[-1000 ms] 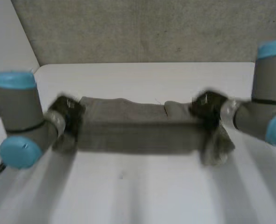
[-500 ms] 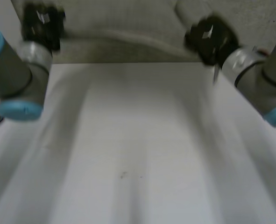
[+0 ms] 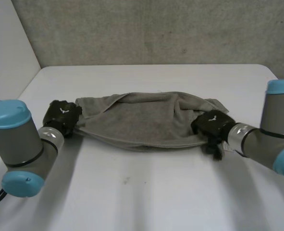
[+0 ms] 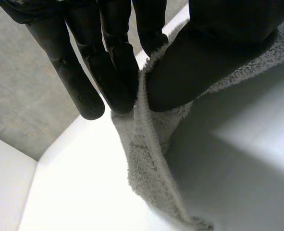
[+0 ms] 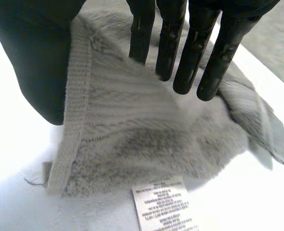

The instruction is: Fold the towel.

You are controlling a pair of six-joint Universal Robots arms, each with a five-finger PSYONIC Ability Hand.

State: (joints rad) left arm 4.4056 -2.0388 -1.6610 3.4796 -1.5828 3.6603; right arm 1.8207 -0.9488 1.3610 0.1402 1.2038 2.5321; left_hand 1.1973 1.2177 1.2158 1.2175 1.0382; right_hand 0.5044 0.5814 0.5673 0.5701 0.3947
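Grey towel (image 3: pixel 146 122) lies bunched across the white table (image 3: pixel 146 192), short of the back wall (image 3: pixel 156 29). Your left hand (image 3: pixel 61 118) pinches its left end. Your right hand (image 3: pixel 210 126) is open at the right corner, just above the label (image 5: pixel 163 204).

Towel (image 3: pixel 142 120): grey terry cloth, fluffy, matt; flat woven hem. Label (image 5: pixel 163 202): white, smooth, printed. Table (image 3: pixel 156 192): white, smooth, faint sheen. Wall (image 3: pixel 156 29), upper frame: grey, rough, speckled.

Left robot hand (image 3: pixel 61 117) and right robot hand (image 3: pixel 211 126), up at 12 o'clock half a second ago with the towel (image 3: pixel 142 120) slung between them, are back down at 9 and 3 o'clock, towel now slack on the surface (image 3: pixel 146 192).
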